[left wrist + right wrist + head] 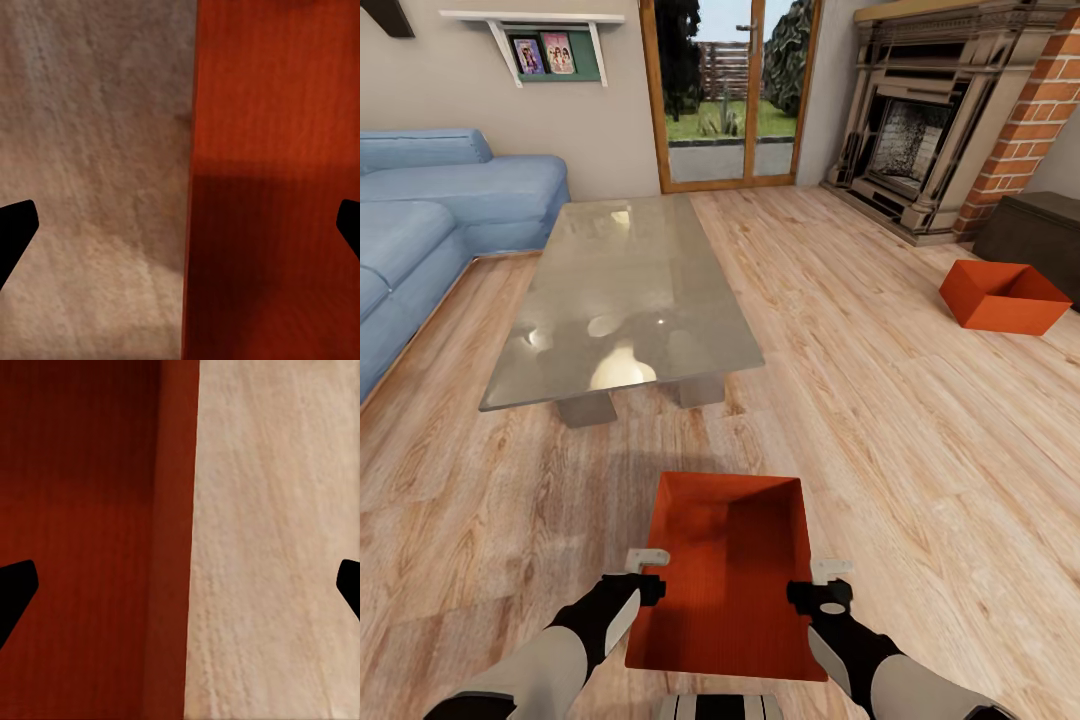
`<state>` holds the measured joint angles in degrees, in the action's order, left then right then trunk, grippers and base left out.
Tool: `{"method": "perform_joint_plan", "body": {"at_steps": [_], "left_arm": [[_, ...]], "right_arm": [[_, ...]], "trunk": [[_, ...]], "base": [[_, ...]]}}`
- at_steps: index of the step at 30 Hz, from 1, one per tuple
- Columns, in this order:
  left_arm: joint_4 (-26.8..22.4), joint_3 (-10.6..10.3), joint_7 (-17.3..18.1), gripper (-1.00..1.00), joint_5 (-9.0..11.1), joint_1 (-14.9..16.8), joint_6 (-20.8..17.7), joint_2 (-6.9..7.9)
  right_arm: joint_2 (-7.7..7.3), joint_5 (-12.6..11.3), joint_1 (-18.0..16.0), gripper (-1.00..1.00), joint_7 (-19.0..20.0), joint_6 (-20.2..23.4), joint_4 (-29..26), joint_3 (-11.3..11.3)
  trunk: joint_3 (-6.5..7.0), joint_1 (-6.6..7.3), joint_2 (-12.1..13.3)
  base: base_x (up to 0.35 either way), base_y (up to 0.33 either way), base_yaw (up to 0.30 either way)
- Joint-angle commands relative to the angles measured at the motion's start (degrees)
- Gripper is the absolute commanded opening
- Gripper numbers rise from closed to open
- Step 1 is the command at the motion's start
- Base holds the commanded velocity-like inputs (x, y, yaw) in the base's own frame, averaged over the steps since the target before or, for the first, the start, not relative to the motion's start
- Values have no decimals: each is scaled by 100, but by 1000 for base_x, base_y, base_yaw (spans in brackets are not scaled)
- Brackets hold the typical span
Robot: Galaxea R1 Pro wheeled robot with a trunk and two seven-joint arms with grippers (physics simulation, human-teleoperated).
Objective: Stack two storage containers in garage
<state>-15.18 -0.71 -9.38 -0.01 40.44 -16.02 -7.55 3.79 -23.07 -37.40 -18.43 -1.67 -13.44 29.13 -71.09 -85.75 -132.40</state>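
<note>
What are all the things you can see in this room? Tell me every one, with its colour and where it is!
storage containers: 2, orange-red; one on the wood floor between the two pincers, one farther off on the floor near the fireplace.
coffee table: 1, grey glass top; middle of the room.
sofa: 1, blue; left side.
fireplace: 1, grey stone with red brick beside it; far right.
bench: 1, dark brown; right edge, behind the far container.
glass door: 1, orange-wood frame; back wall.
shelf: 1, white and green, holding pictures; back wall.
floor: light wood planks.
left pincer: 1, black and white, open astride the near container's left wall.
right pincer: 1, same colours, open astride its right wall.
</note>
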Motion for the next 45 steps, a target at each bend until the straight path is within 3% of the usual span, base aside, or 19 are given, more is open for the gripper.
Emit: {"method": "perform_joint_plan", "body": {"at_steps": [1, 27, 33, 45], "left_arm": [[-12, -8, -20, 100, 1, -1, -34, -1], [-29, -8, 24, 100, 24, -1, -41, 0], [-29, -8, 37, 100, 20, -1, -70, -1], [-30, -8, 33, 100, 21, 2, -65, -1]], "right_arm": [[-1, -59, -4, 100, -28, -17, 0, 48], [-10, -48, -4, 100, 34, 2, -1, 57], [-10, -48, -4, 100, 35, -7, -1, 57], [-10, -48, -4, 100, 41, -17, 3, 65]], "trunk": [[-4, 1, -1], [-4, 1, -1], [-112, -131, -242], [-112, -131, -242]], "base": [[0, 0, 0], [0, 0, 0], [0, 0, 0], [0, 0, 0]]}}
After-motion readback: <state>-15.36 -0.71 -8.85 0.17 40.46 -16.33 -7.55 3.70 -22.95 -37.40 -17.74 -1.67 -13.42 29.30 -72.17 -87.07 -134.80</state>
